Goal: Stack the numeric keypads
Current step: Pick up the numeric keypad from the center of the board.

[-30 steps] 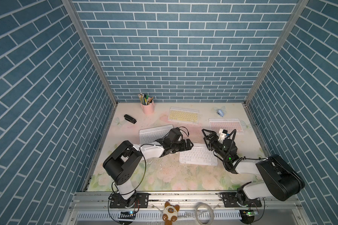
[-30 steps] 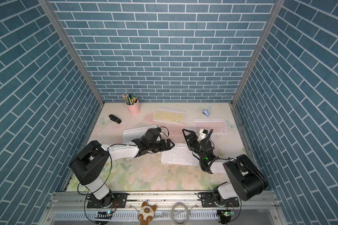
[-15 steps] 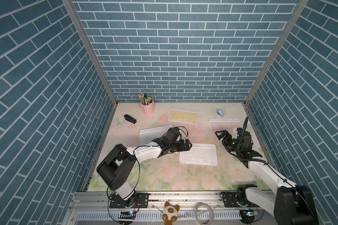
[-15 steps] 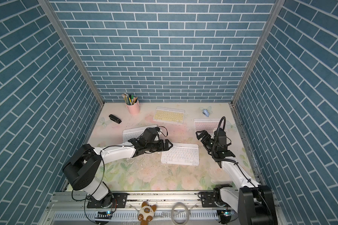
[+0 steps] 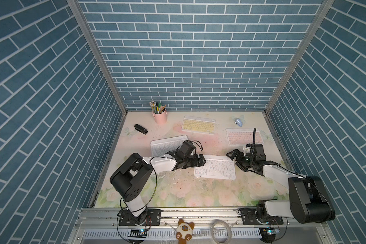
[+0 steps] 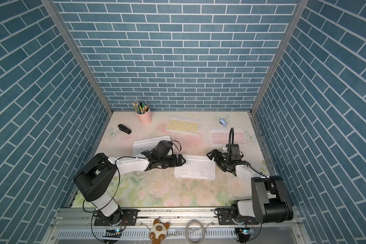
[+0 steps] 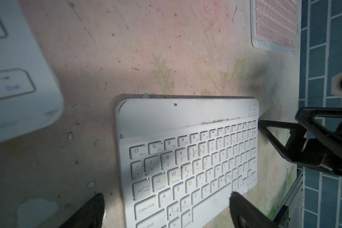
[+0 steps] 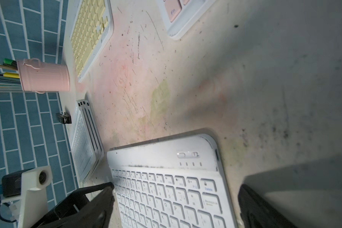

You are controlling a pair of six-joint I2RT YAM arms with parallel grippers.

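A white-keyed keypad [image 5: 216, 170] lies flat mid-table. My left gripper [image 5: 200, 161] is open at its left end; in the left wrist view the two black fingers [image 7: 91, 211] straddle that end's near corner. My right gripper [image 5: 233, 158] is open at the keypad's right end [image 8: 186, 177], holding nothing. Behind my left arm sits a stack of white keypads [image 5: 167, 145], whose layered edges [image 8: 91, 134] show in the right wrist view. A yellow-keyed keypad [image 5: 199, 127] lies at the back, and a pink-keyed keypad [image 5: 240, 136] at the back right.
A pink pencil cup [image 5: 160, 117] stands at the back left, with a black stapler [image 5: 140, 129] to its left. A small light-blue stapler [image 5: 238, 122] lies at the back right. Blue brick walls close three sides, and a metal rail [image 5: 199, 213] runs along the front.
My right arm swung out toward the pink-keyed keypad half a second ago and is back at the white keypad's right end. The left gripper and the keypad have barely moved.
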